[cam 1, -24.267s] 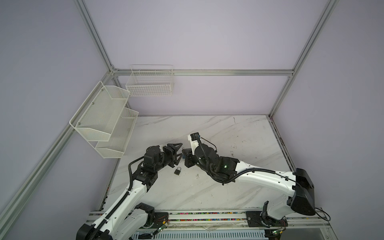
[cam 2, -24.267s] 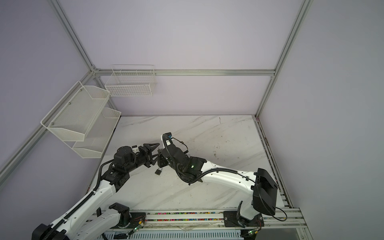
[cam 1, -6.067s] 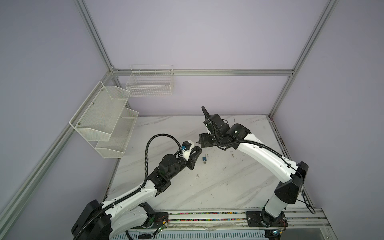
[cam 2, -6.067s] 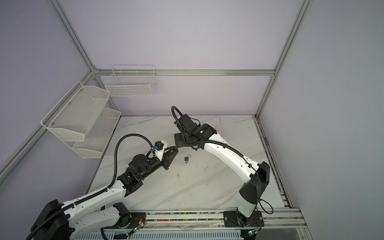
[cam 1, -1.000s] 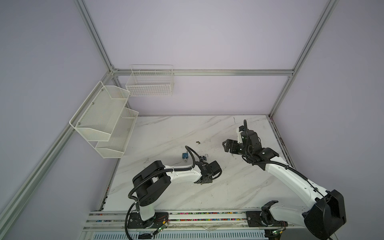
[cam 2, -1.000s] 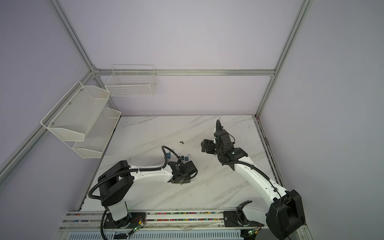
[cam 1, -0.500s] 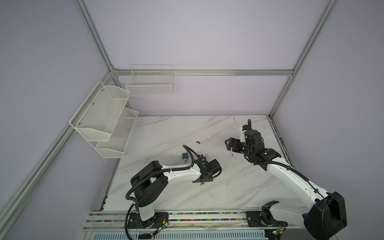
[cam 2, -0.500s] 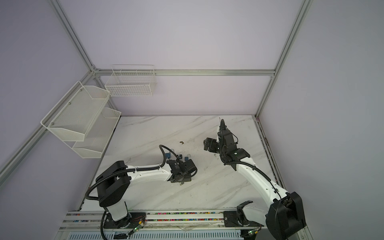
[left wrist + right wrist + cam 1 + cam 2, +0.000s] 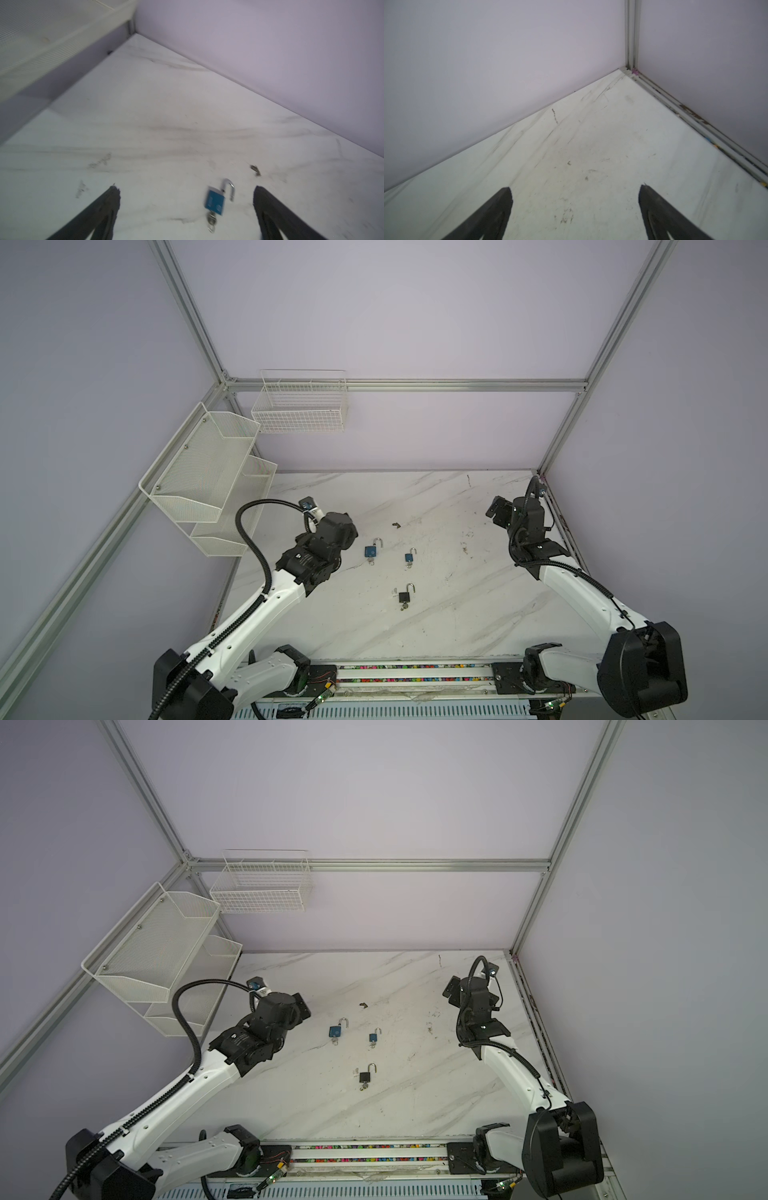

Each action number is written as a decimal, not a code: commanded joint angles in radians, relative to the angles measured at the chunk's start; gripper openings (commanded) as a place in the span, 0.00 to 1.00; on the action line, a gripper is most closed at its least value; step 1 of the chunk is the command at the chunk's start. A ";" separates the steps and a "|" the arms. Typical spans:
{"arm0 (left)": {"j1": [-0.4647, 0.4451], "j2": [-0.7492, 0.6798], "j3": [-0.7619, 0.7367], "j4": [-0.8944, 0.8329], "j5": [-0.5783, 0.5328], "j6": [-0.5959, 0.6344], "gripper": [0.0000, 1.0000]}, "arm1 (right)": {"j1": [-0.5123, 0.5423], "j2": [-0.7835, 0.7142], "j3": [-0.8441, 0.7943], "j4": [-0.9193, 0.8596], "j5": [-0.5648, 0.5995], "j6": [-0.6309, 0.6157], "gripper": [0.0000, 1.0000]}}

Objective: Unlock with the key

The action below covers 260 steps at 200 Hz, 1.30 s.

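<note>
On the white marbled table, near its middle, three little padlocks lie flat and well apart: a larger blue padlock, a smaller blue padlock and a black padlock. Each has its shackle swung free and what looks like a key in the bottom of its body, so the unlocking seems done. They are probably rigid metal, dense for their size and smooth-sided. The firm hold is across the flat faces of the body, while the thin key bow would slip or twist easily. The left end effector hangs spread wide and empty, high above the table, to the left of the larger blue padlock. The right end effector is equally wide and empty, over bare scuffed table near the far right corner. A dark scrap, too small to identify, lies beyond the locks. Lilac walls on an aluminium frame enclose the space. Mesh shelves and a wire basket hang at the left.
</note>
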State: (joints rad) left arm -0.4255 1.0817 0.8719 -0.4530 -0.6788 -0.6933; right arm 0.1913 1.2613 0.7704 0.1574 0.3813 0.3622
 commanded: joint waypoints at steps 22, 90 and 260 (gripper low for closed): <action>0.313 0.077 -0.329 0.569 0.020 0.383 1.00 | -0.145 0.246 -0.150 0.451 0.021 -0.138 0.97; 0.359 0.341 -0.555 1.408 0.328 0.696 1.00 | -0.174 0.483 -0.186 0.931 -0.342 -0.363 0.97; 0.436 0.487 -0.494 1.396 0.476 0.673 1.00 | -0.113 0.527 -0.283 1.150 -0.291 -0.420 0.98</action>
State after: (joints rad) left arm 0.0063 1.5829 0.3393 0.8898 -0.2127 -0.0143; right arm 0.0738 1.7851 0.4679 1.2686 0.0895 -0.0334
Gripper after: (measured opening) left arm 0.999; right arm 0.976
